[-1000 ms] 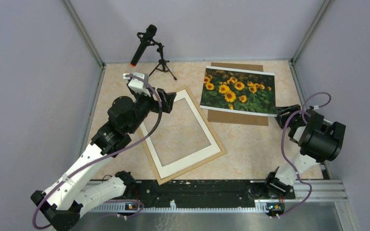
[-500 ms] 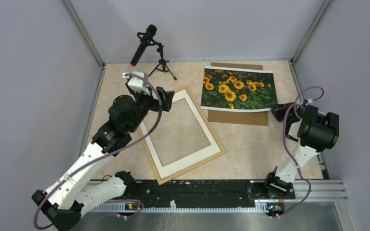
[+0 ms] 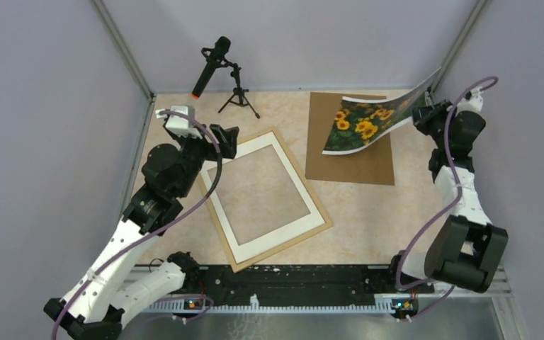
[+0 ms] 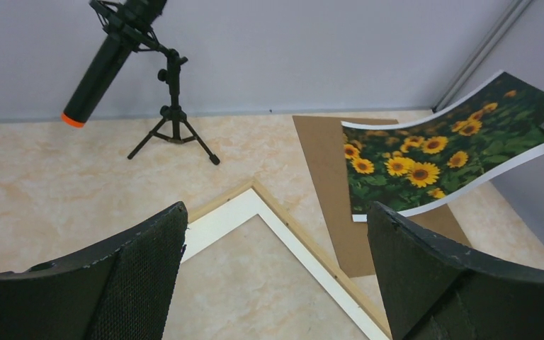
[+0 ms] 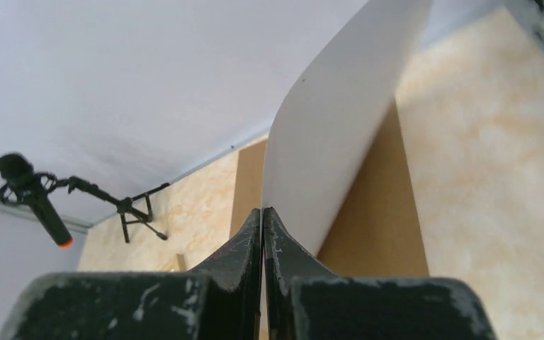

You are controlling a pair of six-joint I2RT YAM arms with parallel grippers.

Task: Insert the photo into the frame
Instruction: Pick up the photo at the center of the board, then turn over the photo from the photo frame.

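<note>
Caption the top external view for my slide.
Right gripper holds the sunflower photo by one edge, curled above the brown backing board; open left gripper hovers over the wooden frame.

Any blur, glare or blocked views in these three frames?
Top external: sharp, evenly lit, pale glare on the lifted end of the photo. Left wrist: the left hand is dark along the bottom, background crisp. Right wrist: the photo's white back, bright but not glaring, covers the middle.

photo [image 3: 365, 122] over backing board [image 3: 350, 161], frame [image 3: 306, 185] left
</note>
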